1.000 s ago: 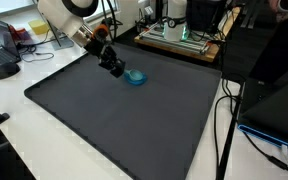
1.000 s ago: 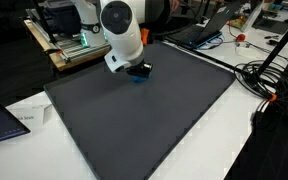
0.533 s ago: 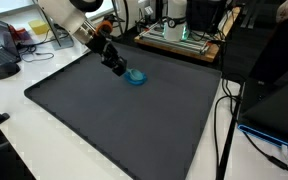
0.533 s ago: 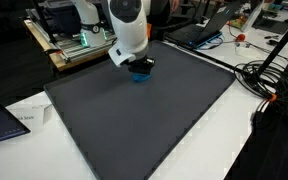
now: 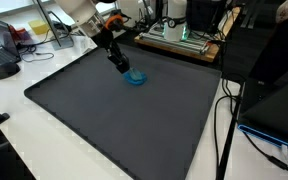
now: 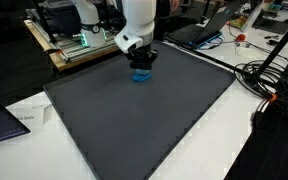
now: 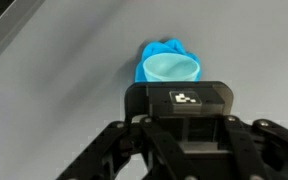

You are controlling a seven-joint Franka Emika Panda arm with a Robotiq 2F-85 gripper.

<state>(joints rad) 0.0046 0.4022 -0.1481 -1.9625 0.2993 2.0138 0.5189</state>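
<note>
Eyes on the blue object (image 7: pixel 169 62). In the wrist view it shows deeper blue and rather rumpled, behind a separate pale turquoise cup with its round mouth turned towards the camera. It sits on the dark grey mat (image 5: pixel 124 120), towards the far part of the mat in an exterior view (image 5: pixel 135 77) and well in from every edge.

Right over it is the gripper (image 5: pixel 124 68), pointing down with its tip at the near edge of the blue object. In both exterior views the two look to be just about meeting, but I can't tell if there's real contact. In the wrist view the black gripper body fills the lower half of the picture and the blue object peeks out just above it. The fingertips themselves aren't shown, so whether the jaws are apart or together, I cannot tell.

Pulling back, the white arm (image 6: pixel 138 15) comes in from the back of the scene and drops steeply onto that spot. The mat covers most of the white table (image 5: pixel 14 110).

Beyond the mat's far edge stands a machine (image 5: pixel 179 35) with a green light, on a wooden board. An open laptop (image 6: pixel 209 28) sits off one far corner of the mat. Black cables (image 6: pixel 266 78) trail across the bare table beside the mat, and a sheet of paper (image 6: pixel 24 118) lies on the table at the mat's other side.
</note>
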